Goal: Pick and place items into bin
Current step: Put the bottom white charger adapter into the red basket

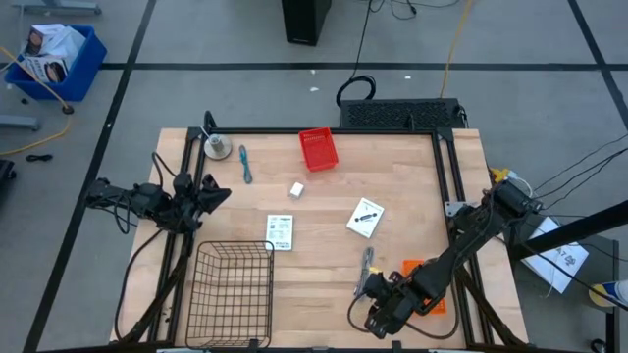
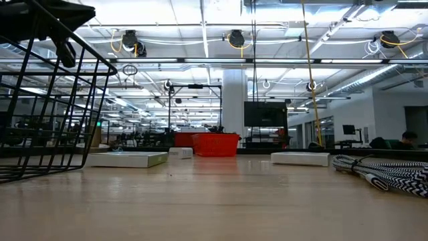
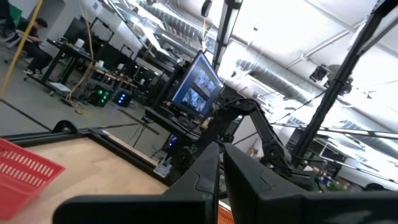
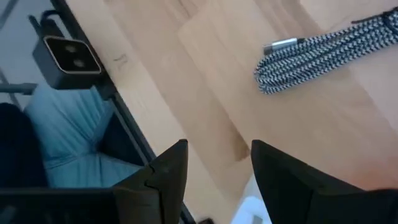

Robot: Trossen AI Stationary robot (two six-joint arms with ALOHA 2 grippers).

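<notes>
The right gripper (image 4: 214,180) has its jaws apart and empty, hanging low over the near table edge. Just beyond its fingers lies a braided cable (image 1: 365,272) (black-and-white weave with a metal plug), the closest item to it. The left gripper (image 3: 219,171) has its jaws nearly together with nothing between them, and waits at the table's left side.

Other items are two packets (image 1: 281,231) and (image 1: 364,218), a white block (image 1: 295,190) and a teal tool (image 1: 244,164). The wire bin (image 1: 233,294) stands near the front left.

To take the cable well, I would close across the bunched coil, not the loose plug end, so nothing trails.
</notes>
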